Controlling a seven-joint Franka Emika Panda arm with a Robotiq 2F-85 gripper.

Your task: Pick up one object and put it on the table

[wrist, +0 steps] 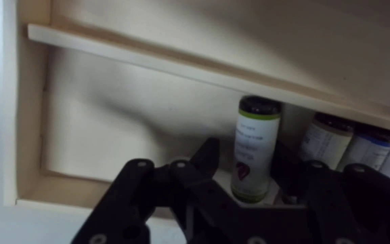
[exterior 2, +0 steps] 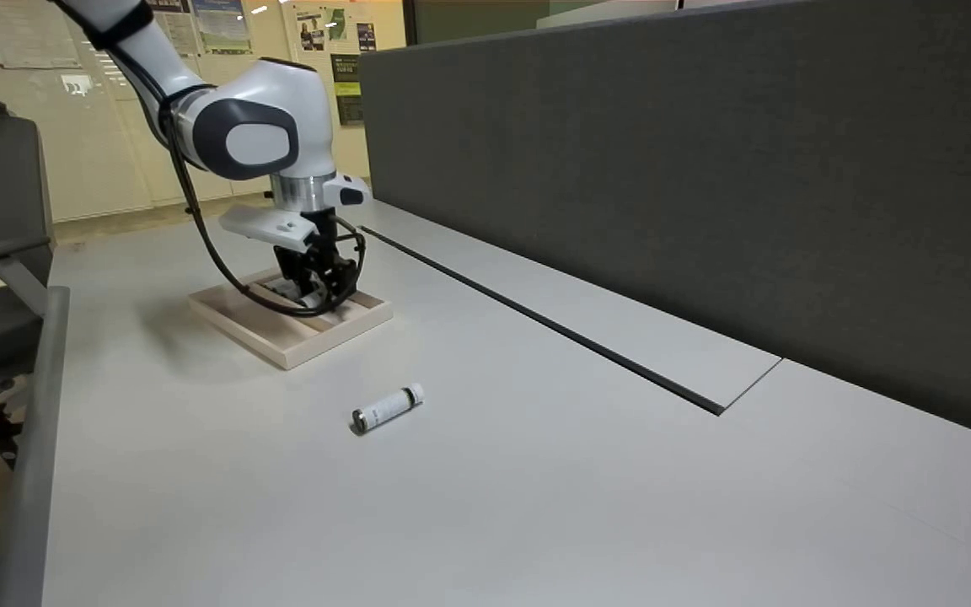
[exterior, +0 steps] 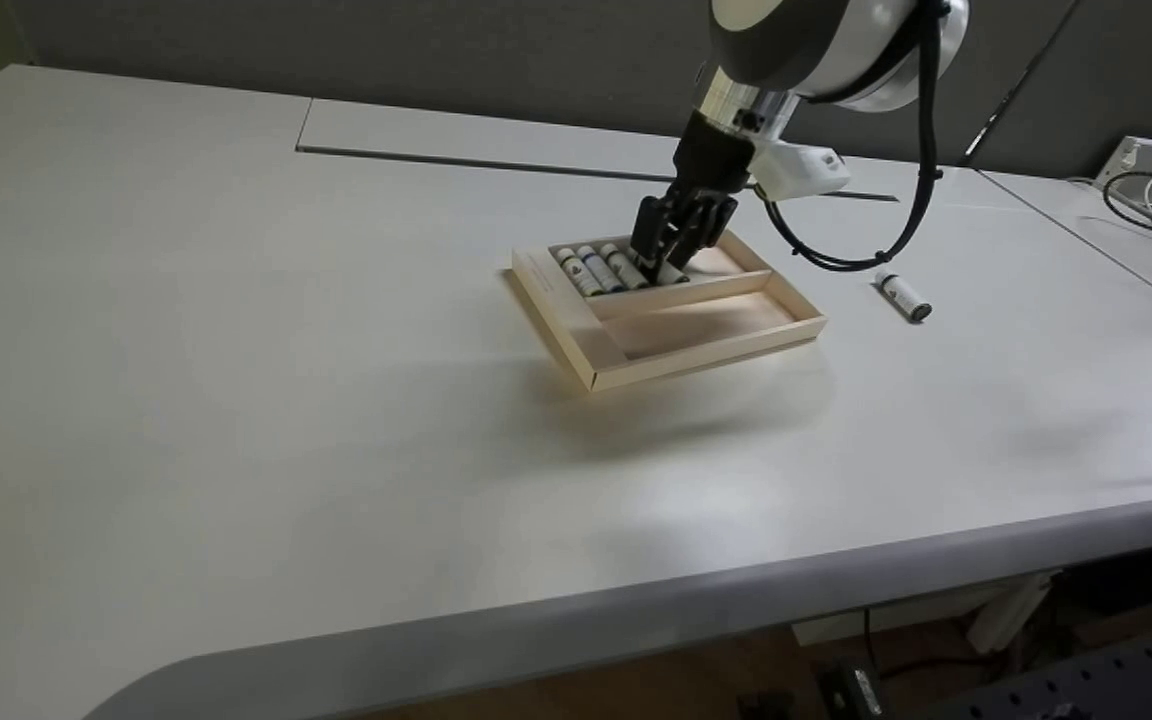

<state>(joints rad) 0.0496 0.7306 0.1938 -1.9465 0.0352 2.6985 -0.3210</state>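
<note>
A small light cylinder with a dark cap and green bands point(wrist: 257, 142) lies in the wooden tray's back compartment. My gripper point(wrist: 245, 149) is down in the tray with its fingers open around this cylinder. A gap shows between the cylinder and the left finger in the wrist view; the right finger is close to it, contact unclear. In an exterior view the gripper point(exterior: 663, 258) partly hides the cylinder point(exterior: 672, 273); the gripper point(exterior 2: 317, 282) also shows in an exterior view behind a cable. The white table point(exterior: 286, 400) carries the tray. A similar cylinder point(exterior: 903, 297) lies on the table.
The light wooden tray point(exterior: 706, 372) has a divider point(wrist: 168, 69) close to the cylinder's cap. Other cylinders point(exterior: 601, 270) lie side by side in the same compartment, near the right finger in the wrist view. A dark grey partition point(exterior 2: 705, 169) runs along the table's back.
</note>
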